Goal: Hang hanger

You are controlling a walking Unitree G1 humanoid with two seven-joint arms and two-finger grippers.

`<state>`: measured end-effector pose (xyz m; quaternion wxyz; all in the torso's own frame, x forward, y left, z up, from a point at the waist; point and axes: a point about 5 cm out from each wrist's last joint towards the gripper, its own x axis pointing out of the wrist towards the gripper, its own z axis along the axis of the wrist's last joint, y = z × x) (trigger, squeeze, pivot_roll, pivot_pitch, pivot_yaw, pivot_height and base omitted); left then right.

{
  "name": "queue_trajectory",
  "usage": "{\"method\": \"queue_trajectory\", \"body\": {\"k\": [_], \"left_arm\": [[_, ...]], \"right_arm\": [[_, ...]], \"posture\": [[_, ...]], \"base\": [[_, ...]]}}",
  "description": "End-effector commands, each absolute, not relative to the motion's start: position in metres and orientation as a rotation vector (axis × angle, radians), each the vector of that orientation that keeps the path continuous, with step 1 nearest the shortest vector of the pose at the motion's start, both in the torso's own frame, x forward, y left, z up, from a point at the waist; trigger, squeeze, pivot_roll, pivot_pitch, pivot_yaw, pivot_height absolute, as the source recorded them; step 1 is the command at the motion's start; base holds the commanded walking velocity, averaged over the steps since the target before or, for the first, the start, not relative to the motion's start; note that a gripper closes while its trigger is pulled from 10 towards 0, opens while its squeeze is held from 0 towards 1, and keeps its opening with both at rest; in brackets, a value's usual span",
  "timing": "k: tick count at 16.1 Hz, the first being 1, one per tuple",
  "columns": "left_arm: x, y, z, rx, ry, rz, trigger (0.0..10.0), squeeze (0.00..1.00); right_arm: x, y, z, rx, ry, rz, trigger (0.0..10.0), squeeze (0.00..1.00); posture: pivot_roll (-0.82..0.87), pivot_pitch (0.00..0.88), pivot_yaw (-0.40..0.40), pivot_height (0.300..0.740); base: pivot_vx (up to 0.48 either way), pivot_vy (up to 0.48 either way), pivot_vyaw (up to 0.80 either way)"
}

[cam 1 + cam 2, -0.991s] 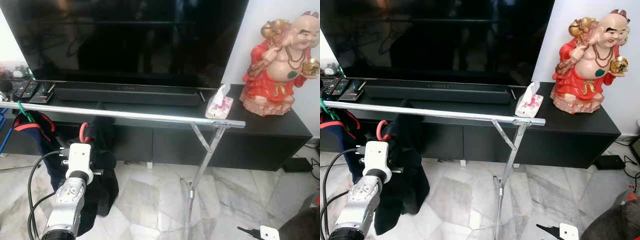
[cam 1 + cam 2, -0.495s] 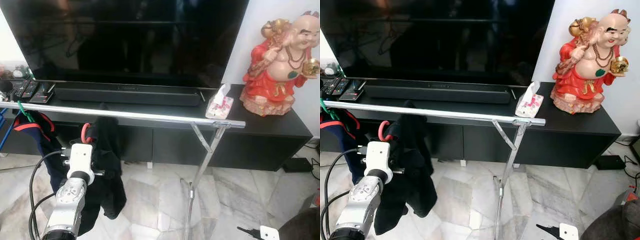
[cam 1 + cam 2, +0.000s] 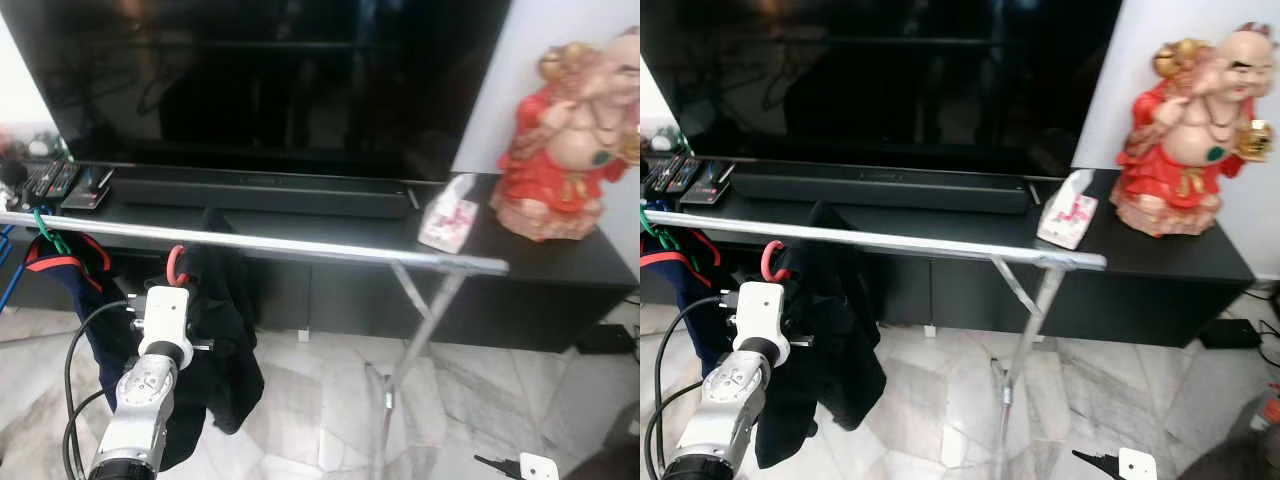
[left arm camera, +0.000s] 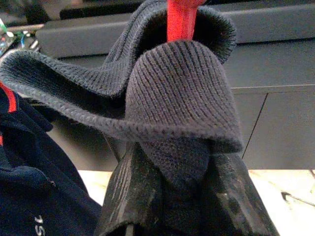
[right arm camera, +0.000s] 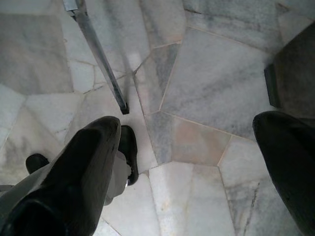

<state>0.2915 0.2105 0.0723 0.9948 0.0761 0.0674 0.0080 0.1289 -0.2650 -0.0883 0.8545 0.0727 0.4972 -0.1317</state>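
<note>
**Hook below the rail, garment in tow**

Clamped in the left gripper (image 4: 179, 196): the dark knitted garment (image 3: 225, 330) at its collar, fingers (image 4: 130, 196) pinched on the fabric with the red hanger (image 4: 181, 19) rising straight up through the neck. Held low in front of the black TV console (image 3: 560, 260), just under the chrome rail (image 3: 300, 245) of the clothes rack, beside a navy garment (image 3: 60, 290) already hung on a green hook (image 3: 45, 225).

Long axis of the hook stem roughly vertical, curved top (image 3: 174, 262) pointing up toward the rail but not yet over it, seemingly touching nothing. Opening direction of the curve hard to tell.

Likely troubles from here: hook striking the underside of the rail if raised without shifting outward first; hanger twisting inside a grip that bears on cloth rather than plastic, leaving the hook misaligned; knit slipping off a shoulder during the lift; snagging on the navy neighbour.

Right gripper (image 5: 197, 167) hanging over the marble floor (image 5: 206, 73), fingers spread wide, holding nothing.
</note>
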Motion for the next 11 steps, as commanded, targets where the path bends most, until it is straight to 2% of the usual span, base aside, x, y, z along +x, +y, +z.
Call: {"method": "queue_trajectory", "body": {"k": [1, 8, 11], "left_arm": [[0.2984, 0.2058, 0.0881, 0.154, 0.057, -0.002, 10.0, 0.0], [0.298, 0.2031, 0.0879, 0.152, 0.054, -0.011, 10.0, 0.0], [0.297, 0.2022, 0.0867, 0.154, 0.064, -0.022, 10.0, 0.0]], "right_arm": [[0.1287, -0.266, -0.0881, 0.146, 1.05, -0.277, 10.0, 0.0], [0.1292, -0.2665, -0.0878, 0.143, 1.052, -0.276, 10.0, 0.0], [0.1294, -0.2665, -0.0878, 0.143, 1.053, -0.274, 10.0, 0.0]], "posture": [[-0.05, 0.0, -0.037, 0.74], [-0.05, 0.0, -0.041, 0.74], [-0.05, 0.0, -0.044, 0.74]], "base": [[0.281, 0.0, 0.0], [0.281, 0.0, 0.0], [0.0, 0.0, 0.0]]}}
